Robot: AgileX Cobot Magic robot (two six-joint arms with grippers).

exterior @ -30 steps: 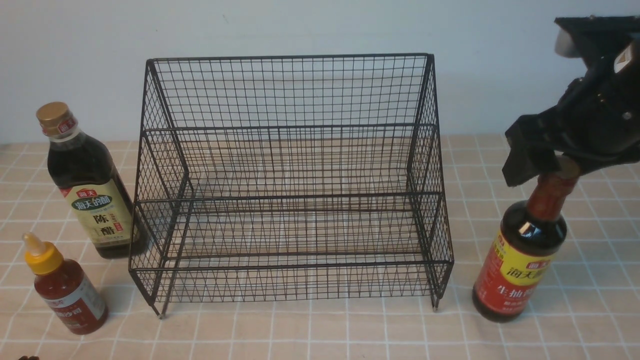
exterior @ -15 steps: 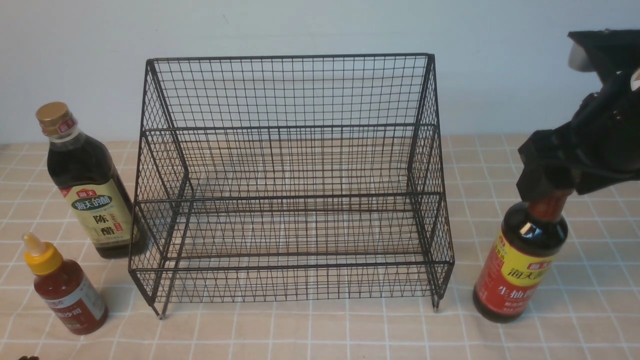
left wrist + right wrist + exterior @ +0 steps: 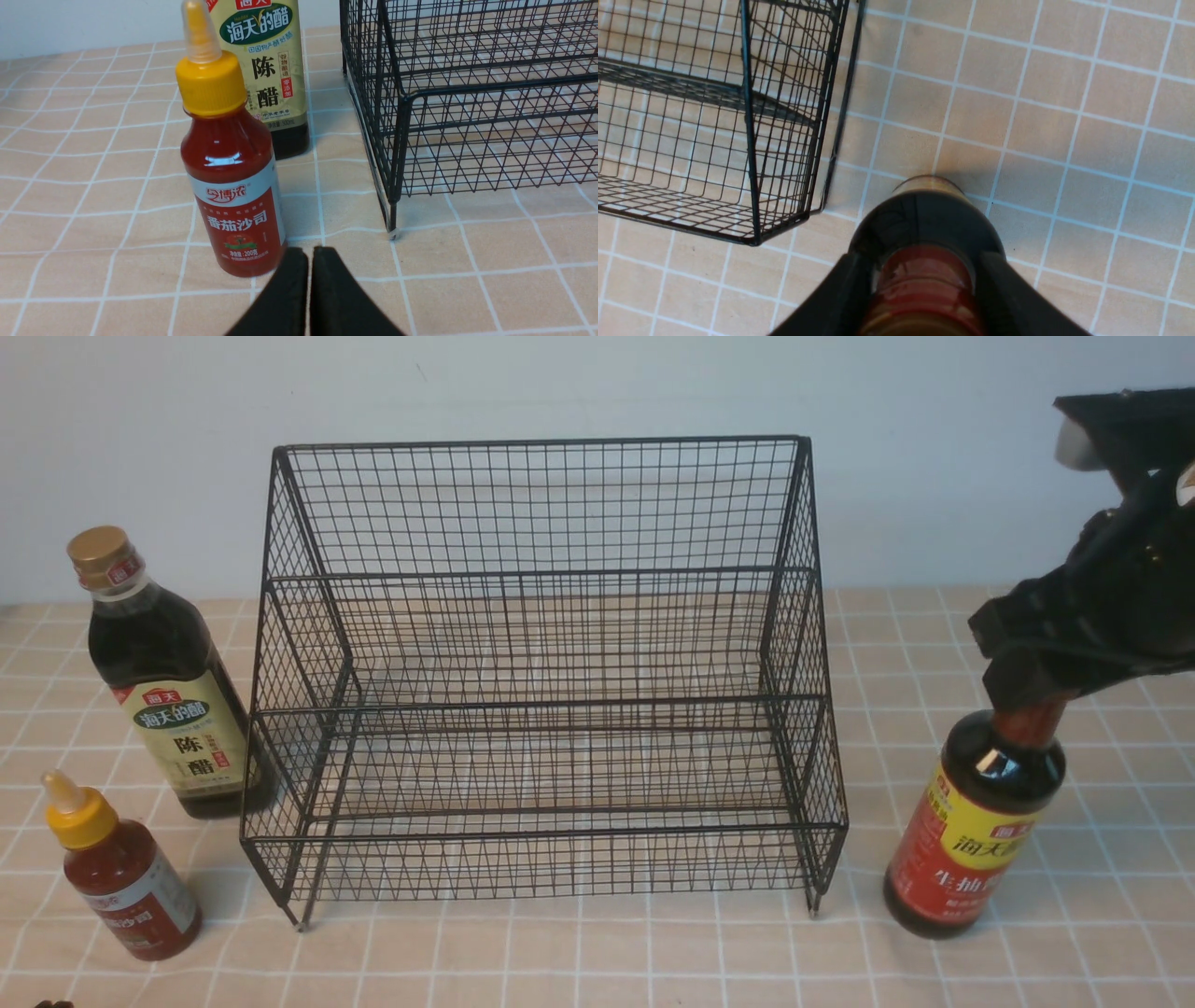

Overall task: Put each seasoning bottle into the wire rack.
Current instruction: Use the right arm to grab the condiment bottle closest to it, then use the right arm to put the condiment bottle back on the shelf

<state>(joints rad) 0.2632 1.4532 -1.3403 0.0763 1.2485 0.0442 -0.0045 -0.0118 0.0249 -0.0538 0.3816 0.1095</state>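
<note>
Three bottles all outside your wire rack (image 3: 541,504), right gripper (image 3: 924,280) pinching the red-neck bottle (image 3: 971,831) at the frame's right, cap hidden under its fingers (image 3: 840,298), gold-cap bottle (image 3: 168,709) and small red bottle (image 3: 126,887) at left, left gripper (image 3: 309,261) with fingers (image 3: 289,298) pressed together.

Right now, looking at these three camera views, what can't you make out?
- Front view: cap of the red-neck bottle, covered by the right gripper.
- Right wrist view: its label print, hidden under its own shoulder; whether the fingers press the neck is unclear.
- Left wrist view: top of the gold-cap bottle, cut off by the picture edge.
- Front view: the left gripper, outside the frame.
</note>
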